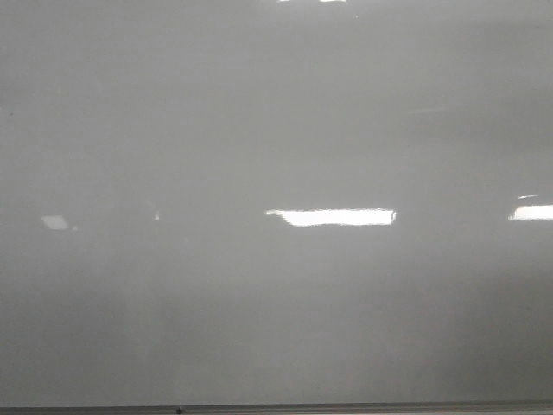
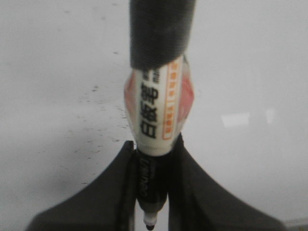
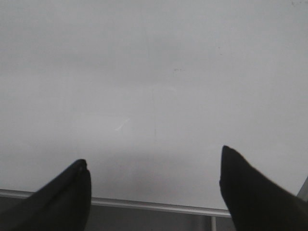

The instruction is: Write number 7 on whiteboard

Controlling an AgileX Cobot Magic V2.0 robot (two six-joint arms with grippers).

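Note:
The whiteboard (image 1: 276, 130) fills the front view, glossy pale grey and bare; no number 7 shows on it in any view. Neither gripper shows in the front view. In the left wrist view my left gripper (image 2: 153, 154) is shut on a whiteboard marker (image 2: 156, 115) with a white and orange label, a black cap end and its tip between the fingers, over the board (image 2: 250, 57). In the right wrist view my right gripper (image 3: 154, 163) is open and empty above the board (image 3: 154, 72), near its edge strip (image 3: 154, 206).
Bright rectangular light reflections (image 1: 331, 217) lie on the board, another at the right edge (image 1: 531, 212). A thin grey edge strip (image 1: 346, 406) runs along the board's near side. Small dark specks (image 2: 96, 120) dot the board beside the marker.

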